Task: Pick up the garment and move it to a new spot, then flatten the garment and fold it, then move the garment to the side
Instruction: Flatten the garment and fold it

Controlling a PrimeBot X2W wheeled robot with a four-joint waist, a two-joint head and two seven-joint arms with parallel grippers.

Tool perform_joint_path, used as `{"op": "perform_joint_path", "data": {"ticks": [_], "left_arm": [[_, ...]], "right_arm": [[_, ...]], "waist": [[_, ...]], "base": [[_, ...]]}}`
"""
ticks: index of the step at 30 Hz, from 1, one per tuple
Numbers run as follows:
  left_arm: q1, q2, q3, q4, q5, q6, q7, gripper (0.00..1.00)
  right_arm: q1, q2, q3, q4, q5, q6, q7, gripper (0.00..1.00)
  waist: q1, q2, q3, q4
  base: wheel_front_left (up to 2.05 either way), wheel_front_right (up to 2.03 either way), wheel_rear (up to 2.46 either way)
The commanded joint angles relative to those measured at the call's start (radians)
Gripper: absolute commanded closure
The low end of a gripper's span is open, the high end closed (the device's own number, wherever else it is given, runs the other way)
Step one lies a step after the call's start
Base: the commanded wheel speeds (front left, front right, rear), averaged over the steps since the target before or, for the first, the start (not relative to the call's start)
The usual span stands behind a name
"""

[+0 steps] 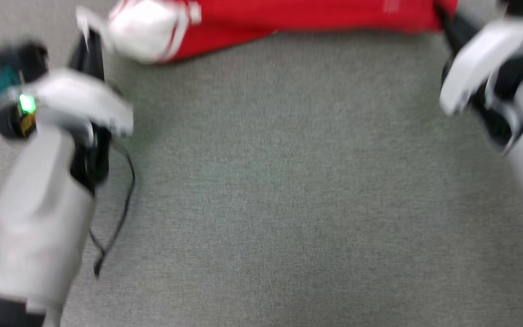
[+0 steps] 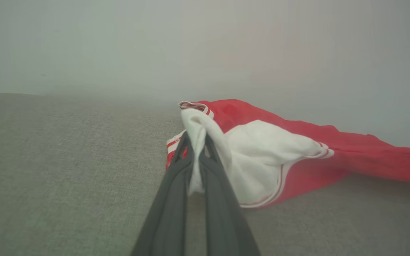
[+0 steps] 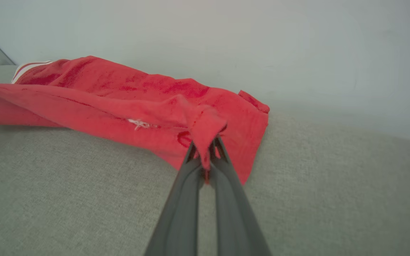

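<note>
The garment [image 1: 298,16] is a red jersey with white sleeves, stretched across the top edge of the blurred head view on grey carpet. My left gripper [image 2: 196,142] is shut on the garment's white sleeve [image 2: 262,153], pinching a fold of it between both fingers. My right gripper [image 3: 205,151] is shut on a red corner of the garment [image 3: 119,99], whose body trails away to the left on the carpet. In the head view the left gripper [image 1: 90,43] sits at the sleeve [image 1: 141,32] and the right gripper [image 1: 452,27] at the cloth's right end.
Grey carpet [image 1: 279,181] covers the floor between my two arms. A pale wall [image 3: 262,42] rises close behind the garment. A thin black cable [image 1: 120,218] hangs beside my left forearm.
</note>
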Motion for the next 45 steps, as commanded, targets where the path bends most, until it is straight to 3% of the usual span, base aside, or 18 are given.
{"op": "perform_joint_path", "data": {"ticks": [1,7,14,21,28,32,36,45], "left_arm": [[0.091,0.011,0.01,-0.038,-0.005,0.006,-0.012,1.0],[0.408,0.041,0.042,-0.218,-0.027,0.061,-0.02,1.0],[0.686,0.087,0.062,-0.431,-0.051,0.152,0.006,1.0],[0.935,0.14,0.071,-0.692,-0.079,0.274,0.089,1.0],[1.056,0.198,0.075,-0.899,-0.078,0.371,0.173,1.0],[1.022,0.211,0.076,-0.943,-0.069,0.379,0.188,1.0],[0.947,0.204,0.064,-0.919,-0.064,0.351,0.2,1.0],[0.718,0.165,0.045,-0.76,-0.047,0.266,0.177,1.0]], "right_arm": [[0.088,-0.012,0.017,-0.022,0.018,-0.001,-0.013,1.0],[0.338,-0.058,0.028,-0.121,0.046,-0.001,-0.037,1.0],[0.575,-0.111,-0.038,-0.244,0.031,-0.001,-0.014,1.0],[0.888,-0.102,-0.231,-0.453,-0.038,-0.001,0.099,1.0],[1.17,-0.002,-0.475,-0.756,-0.165,-0.001,0.332,1.0],[1.223,0.054,-0.544,-0.908,-0.224,-0.001,0.468,1.0],[1.157,0.067,-0.556,-0.966,-0.26,-0.001,0.548,1.0],[0.894,0.022,-0.48,-0.824,-0.256,-0.001,0.546,1.0]], "waist": [[0.0001,0.0,-0.112,-0.003],[0.0001,0.0,-0.221,-0.003],[0.0001,0.0,-0.301,-0.004],[0.0001,0.0,-0.351,0.0],[0.0001,0.0,-0.355,0.006],[0.0001,0.0,-0.34,0.003],[0.0001,0.0,-0.302,-0.007],[0.0001,0.0,-0.168,-0.003]], "base": [[0.0,0.0,0.0],[0.0,0.0,0.0],[0.0,0.0,0.0],[0.0,0.0,0.0],[0.0,0.0,0.0],[0.0,0.0,0.0],[0.0,0.0,0.0],[0.0,0.0,0.0]]}}
